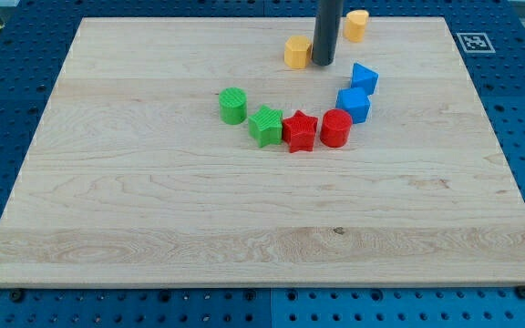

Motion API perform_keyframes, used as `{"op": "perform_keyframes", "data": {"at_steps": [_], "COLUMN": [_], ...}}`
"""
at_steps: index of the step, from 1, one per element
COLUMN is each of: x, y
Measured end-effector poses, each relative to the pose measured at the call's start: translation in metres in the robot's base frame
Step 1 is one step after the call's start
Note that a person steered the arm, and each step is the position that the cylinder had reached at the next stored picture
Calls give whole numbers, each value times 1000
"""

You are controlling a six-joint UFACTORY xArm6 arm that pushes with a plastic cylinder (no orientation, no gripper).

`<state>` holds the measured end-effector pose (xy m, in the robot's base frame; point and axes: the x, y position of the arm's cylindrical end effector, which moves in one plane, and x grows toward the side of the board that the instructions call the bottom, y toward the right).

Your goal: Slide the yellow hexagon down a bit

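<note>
A yellow hexagon (pixel 296 52) lies near the view's top, a little right of the middle. My tip (pixel 324 63) stands right beside it on its right, touching or almost touching. A second yellow block (pixel 356 24), rounded in shape, lies further up and to the right of the rod.
Below the rod an arc of blocks runs from left to right: a green cylinder (pixel 233 106), a green star (pixel 265 126), a red star (pixel 299 131), a red cylinder (pixel 336 128), a blue cube (pixel 355 104) and a blue block (pixel 365 77). The wooden board (pixel 153 228) lies on a blue perforated table.
</note>
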<state>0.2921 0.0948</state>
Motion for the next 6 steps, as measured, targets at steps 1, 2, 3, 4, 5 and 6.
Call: {"op": "perform_keyframes", "data": {"at_steps": [1, 2, 3, 4, 5, 6], "x": [-6, -34, -16, 1, 7, 12], "y": [8, -28, -64, -81, -62, -24]}}
